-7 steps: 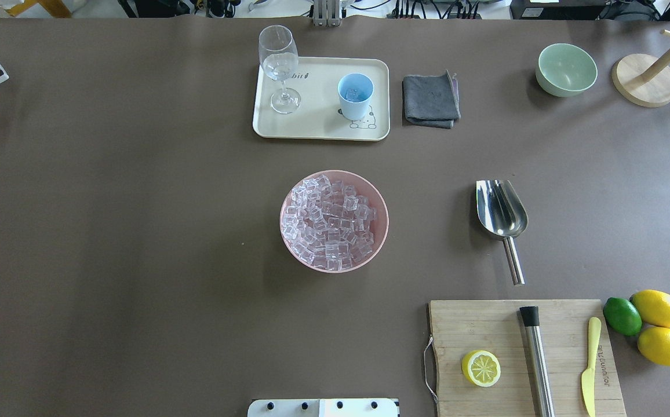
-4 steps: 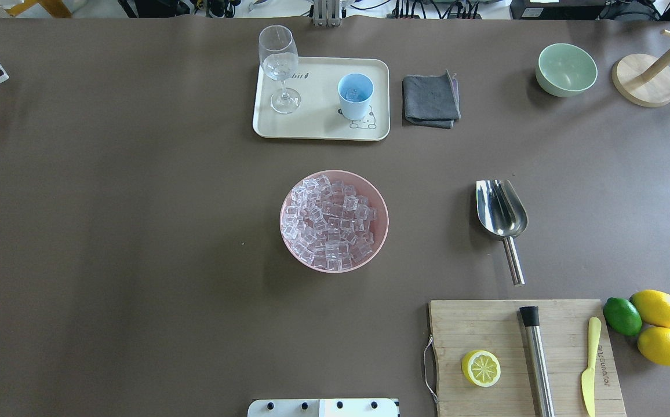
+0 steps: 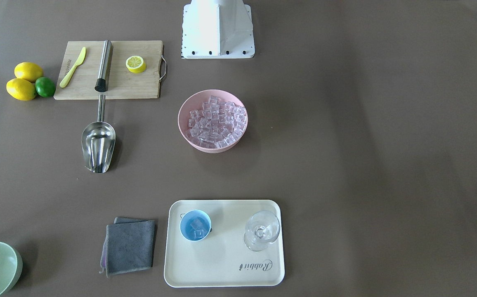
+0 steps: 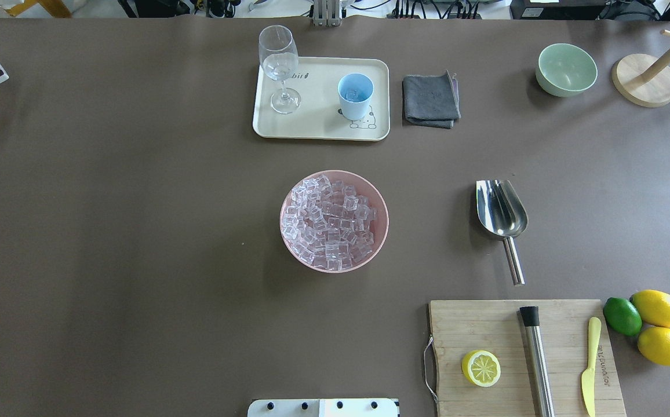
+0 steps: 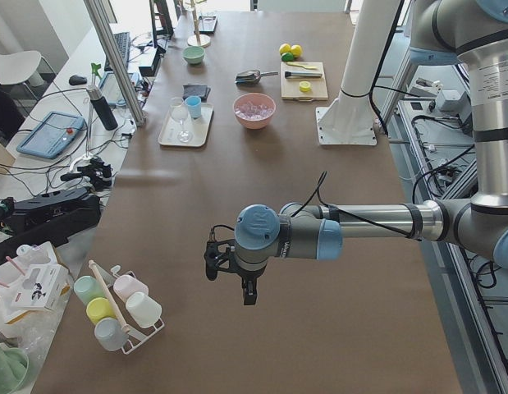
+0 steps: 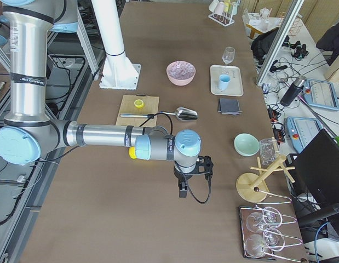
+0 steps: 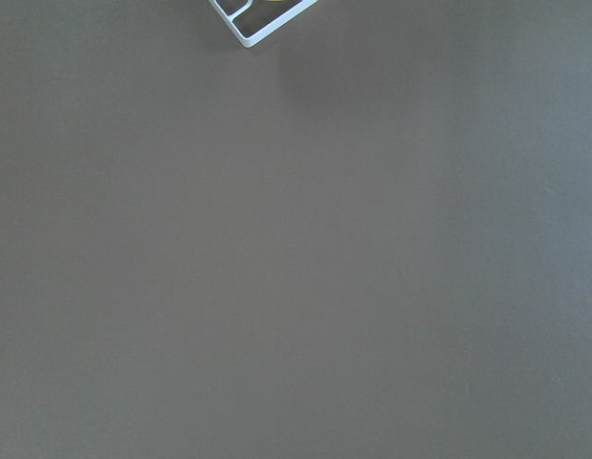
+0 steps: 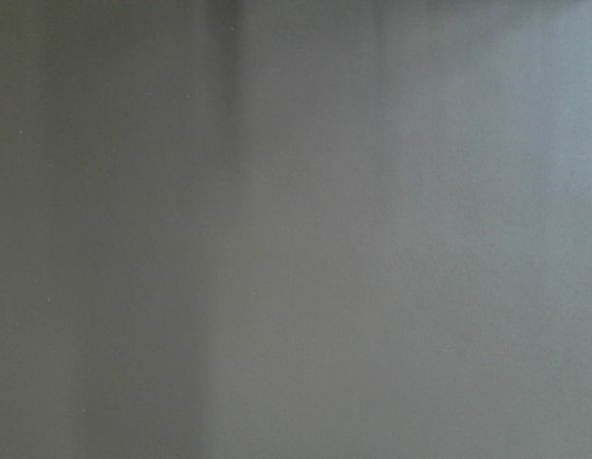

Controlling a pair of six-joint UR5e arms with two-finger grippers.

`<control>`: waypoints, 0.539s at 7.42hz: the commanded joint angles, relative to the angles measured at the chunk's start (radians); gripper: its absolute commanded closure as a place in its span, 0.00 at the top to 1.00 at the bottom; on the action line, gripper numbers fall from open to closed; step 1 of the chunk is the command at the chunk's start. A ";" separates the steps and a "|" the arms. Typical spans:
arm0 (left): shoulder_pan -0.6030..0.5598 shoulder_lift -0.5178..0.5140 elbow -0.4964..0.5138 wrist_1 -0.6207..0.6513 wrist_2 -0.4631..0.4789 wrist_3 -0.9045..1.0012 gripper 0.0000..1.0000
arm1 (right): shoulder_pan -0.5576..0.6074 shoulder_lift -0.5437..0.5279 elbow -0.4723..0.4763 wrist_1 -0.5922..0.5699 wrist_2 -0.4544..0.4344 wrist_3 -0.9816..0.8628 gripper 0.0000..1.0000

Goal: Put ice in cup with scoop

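Note:
The ice (image 4: 332, 223) is a heap of clear cubes in a pink bowl (image 4: 381, 202) at the table's middle. The light-blue cup (image 4: 355, 95) stands on a cream tray (image 4: 317, 124) at the far side, with a few cubes inside (image 3: 197, 229). The steel scoop (image 4: 501, 215) lies free on the table right of the bowl, handle toward the cutting board. My left gripper (image 5: 247, 294) hangs over bare table far off to the left, and my right gripper (image 6: 182, 190) far off to the right. Both show only in side views, so I cannot tell if they are open or shut.
A wine glass (image 4: 280, 66) stands on the tray beside the cup. A grey cloth (image 4: 430, 99), a green bowl (image 4: 565, 69) and a wooden stand (image 4: 645, 81) sit at the far right. A cutting board (image 4: 485, 324) holds a lemon half, a steel cylinder and a knife.

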 commanded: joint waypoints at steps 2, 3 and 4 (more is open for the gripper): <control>-0.001 0.000 0.017 0.035 -0.008 -0.010 0.98 | 0.000 -0.001 0.001 0.000 0.000 0.012 1.00; -0.001 -0.012 0.017 0.090 -0.018 -0.008 0.98 | 0.000 -0.001 0.001 0.000 0.000 0.012 1.00; -0.001 -0.009 0.019 0.100 -0.016 -0.008 0.98 | 0.000 -0.001 0.000 0.000 -0.001 0.012 1.00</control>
